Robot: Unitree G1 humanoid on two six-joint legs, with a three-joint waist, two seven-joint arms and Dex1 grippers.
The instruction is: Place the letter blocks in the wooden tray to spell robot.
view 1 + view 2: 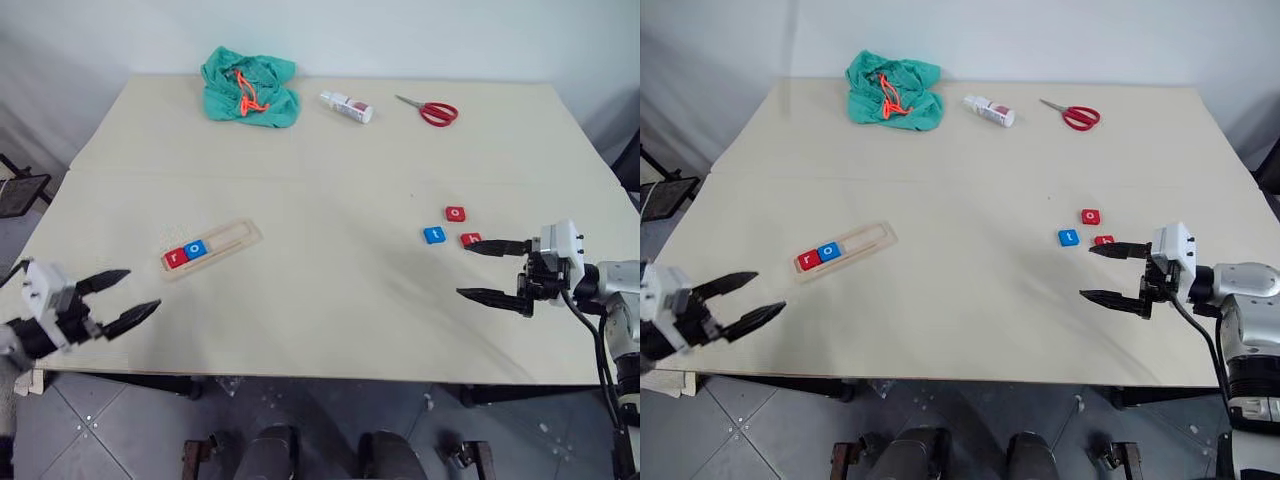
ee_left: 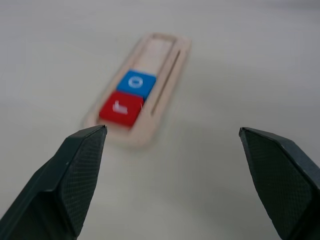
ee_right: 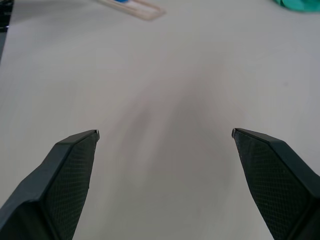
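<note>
The wooden tray [image 1: 212, 247] lies on the left half of the table and holds a red "r" block [image 1: 174, 257] and a blue "o" block [image 1: 196, 249] at its near end. My left gripper [image 1: 130, 298] hovers open just off the table's near left corner, pointing at the tray, with nothing between its fingers. On the right lie three loose letter blocks: a red "o" [image 1: 455, 213], a blue "t" [image 1: 434, 235] and another red block [image 1: 470, 239]. My right gripper [image 1: 483, 270] stands open and empty just near of them, its upper finger close beside that last red block.
At the table's far edge lie a crumpled green cloth [image 1: 250, 88] with an orange cord, a small white bottle [image 1: 346, 106] and red-handled scissors [image 1: 432, 110]. A dark stand [image 1: 18, 192] sits off the table's left side.
</note>
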